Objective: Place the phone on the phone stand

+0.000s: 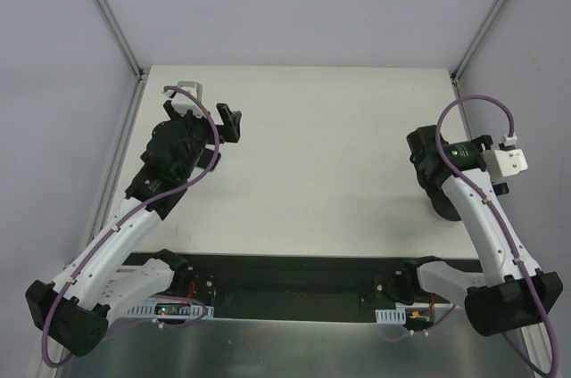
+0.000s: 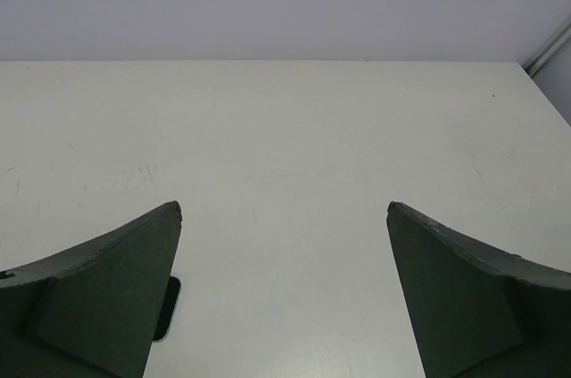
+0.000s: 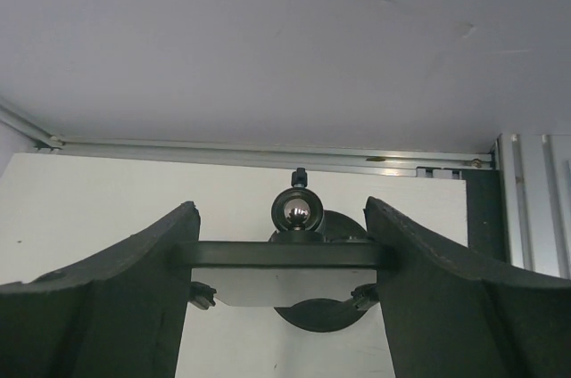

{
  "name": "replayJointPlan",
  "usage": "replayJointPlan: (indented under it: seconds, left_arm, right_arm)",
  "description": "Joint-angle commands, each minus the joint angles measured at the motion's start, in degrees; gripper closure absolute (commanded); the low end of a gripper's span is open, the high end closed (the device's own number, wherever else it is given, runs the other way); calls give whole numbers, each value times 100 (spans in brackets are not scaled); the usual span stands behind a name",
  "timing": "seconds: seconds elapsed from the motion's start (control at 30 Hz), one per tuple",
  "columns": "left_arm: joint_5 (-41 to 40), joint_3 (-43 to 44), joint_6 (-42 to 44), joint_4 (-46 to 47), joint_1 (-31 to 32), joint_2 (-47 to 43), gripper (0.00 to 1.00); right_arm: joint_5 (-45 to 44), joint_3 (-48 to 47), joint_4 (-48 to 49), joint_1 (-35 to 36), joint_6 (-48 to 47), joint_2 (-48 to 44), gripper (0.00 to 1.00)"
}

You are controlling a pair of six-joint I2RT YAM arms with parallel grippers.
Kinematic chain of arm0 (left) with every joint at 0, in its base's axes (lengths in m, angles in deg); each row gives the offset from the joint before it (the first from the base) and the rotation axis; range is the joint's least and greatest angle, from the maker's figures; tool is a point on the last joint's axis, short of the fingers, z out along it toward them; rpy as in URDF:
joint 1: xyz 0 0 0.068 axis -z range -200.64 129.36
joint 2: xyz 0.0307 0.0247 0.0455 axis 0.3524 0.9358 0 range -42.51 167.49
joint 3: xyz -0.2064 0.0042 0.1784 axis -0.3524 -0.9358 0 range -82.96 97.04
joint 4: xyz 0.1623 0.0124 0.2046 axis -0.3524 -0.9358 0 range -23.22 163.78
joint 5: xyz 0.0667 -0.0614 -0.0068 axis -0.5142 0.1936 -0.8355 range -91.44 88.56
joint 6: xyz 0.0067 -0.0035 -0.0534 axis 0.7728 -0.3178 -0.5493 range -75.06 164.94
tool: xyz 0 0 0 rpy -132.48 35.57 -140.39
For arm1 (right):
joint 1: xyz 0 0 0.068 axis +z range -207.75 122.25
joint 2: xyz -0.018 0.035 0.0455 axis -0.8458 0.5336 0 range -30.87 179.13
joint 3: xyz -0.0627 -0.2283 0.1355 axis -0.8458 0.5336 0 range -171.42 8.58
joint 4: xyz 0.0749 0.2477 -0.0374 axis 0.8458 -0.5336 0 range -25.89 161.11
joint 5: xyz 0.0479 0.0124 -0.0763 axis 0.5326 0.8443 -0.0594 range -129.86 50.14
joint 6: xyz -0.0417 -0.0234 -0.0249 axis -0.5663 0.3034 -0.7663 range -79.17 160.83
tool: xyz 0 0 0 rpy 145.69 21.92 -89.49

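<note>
The phone stand (image 3: 285, 254) stands at the table's right edge: a round disc base, a ball joint and a holder plate seen edge-on with two small hooks. It also shows in the top view (image 1: 443, 209), partly under the arm. My right gripper (image 3: 279, 202) (image 1: 434, 184) is shut on the holder plate, one finger on each end. A black rounded corner of the phone (image 2: 167, 307) lies flat on the table, mostly hidden behind my left finger. My left gripper (image 2: 284, 207) (image 1: 230, 121) is open and empty, high above the table at the far left.
An aluminium frame rail (image 3: 268, 153) and the back wall run close behind the stand. A frame post (image 1: 475, 35) stands at the far right corner. The white table (image 2: 294, 128) stretches ahead of the left gripper.
</note>
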Motion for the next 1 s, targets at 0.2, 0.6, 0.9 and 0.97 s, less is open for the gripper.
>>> replayJointPlan:
  seconds: [0.2,0.6,0.9,0.97]
  left_arm:
    - [197,23,-114,49,-53,144,4]
    - [250,41,-114,40,-44,277,5]
    - [329,67,-149,31,-53,303,5]
    - [329,76,-149,31,-53,294,5]
  right_arm:
    - [-1356,-169,-1404,-481,113,454,99]
    - [-1734,-1022,-1730,-463,868,1807,99]
    - [-1330,-1541,-1738,-297,1754,2309,100]
    - [-1234,-1742,-1738,-217,1861,2300,100]
